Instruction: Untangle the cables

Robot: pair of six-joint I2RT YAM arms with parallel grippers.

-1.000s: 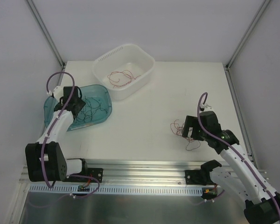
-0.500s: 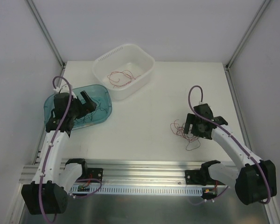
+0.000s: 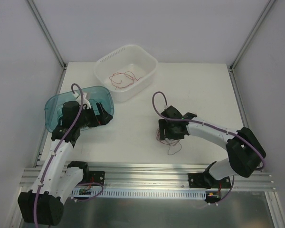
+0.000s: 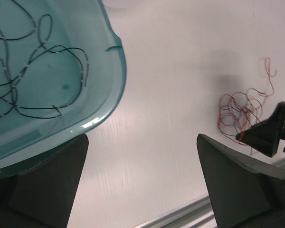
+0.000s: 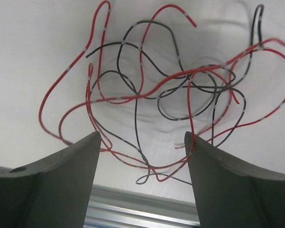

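Between and just beneath the fingers of the right pincer (image 5: 142, 137), the cables (image 5: 180, 90) lie on the worktop (image 5: 33, 42) as a loose clump, with red and black wires looping through one another. That pincer stands moderately spread, straddling the clump without clamping any wire. The left pincer (image 4: 142, 137) is spread wide and empty. The teal tub (image 4: 118, 95) sits at its one side with black strands (image 4: 61, 50) inside, and beyond it the white basket (image 3: 154, 64) holds red strands (image 3: 123, 78). Sorting looks partly done: this mixed clump remains to be separated.
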